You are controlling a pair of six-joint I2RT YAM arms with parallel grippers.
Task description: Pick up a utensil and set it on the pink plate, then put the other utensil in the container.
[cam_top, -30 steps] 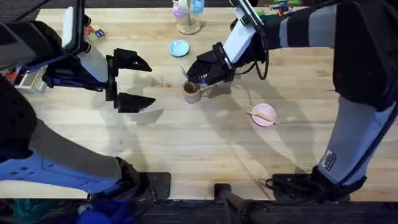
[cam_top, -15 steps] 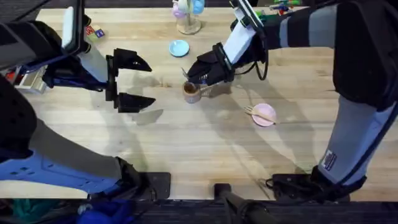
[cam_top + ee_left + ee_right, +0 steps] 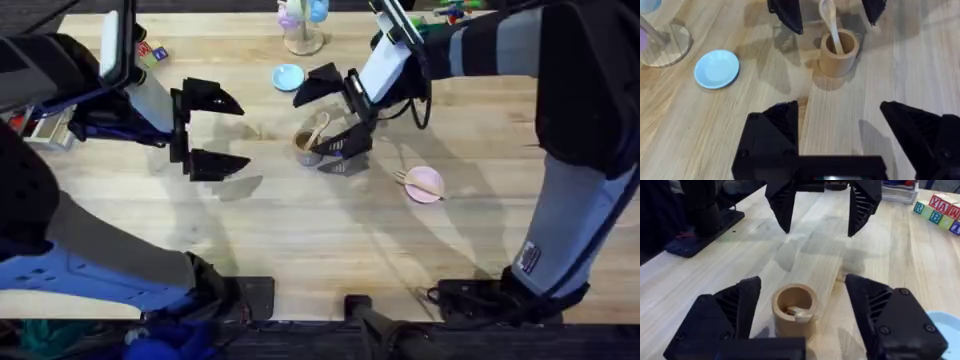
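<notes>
Both jaws wide open, empty, spoon in cup, fork on pink plate overhead

Looks like a robotics lab or test bench, not a home kitchen. Two robot arms are bolted at the near edge of a pale wooden counter, with cables trailing off their bases. Near the wooden cup it's all toy-sized props: a light-blue dish, a pink plate, and lettered alphabet blocks farther off toward the counter's edge.
</notes>
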